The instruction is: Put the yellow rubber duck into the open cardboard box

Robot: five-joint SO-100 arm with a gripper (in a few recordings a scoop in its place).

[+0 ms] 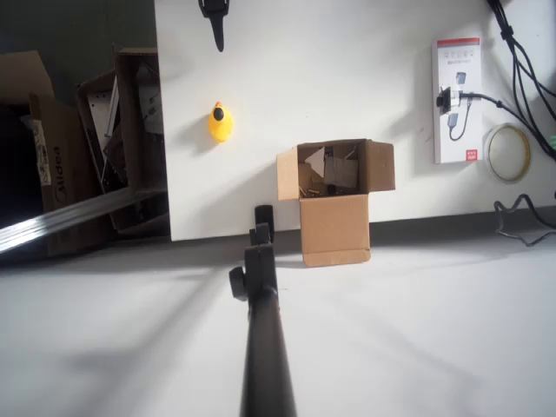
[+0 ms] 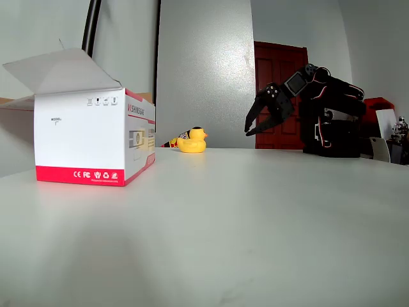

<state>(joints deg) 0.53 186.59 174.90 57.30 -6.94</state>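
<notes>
The duck sits on the white worktop near its left edge in the overhead view, apart from the open cardboard box at the front edge. The pincer hangs closed, empty, above the worktop.

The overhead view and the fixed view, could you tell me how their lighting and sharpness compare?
Overhead view: bright and even, with soft shadows beside the yellow rubber duck and open cardboard box; a dark pole in the foreground is blurred. Fixed view: clear and strong in contrast, the duck soft, the gripper dark with its fingers closed.
</notes>
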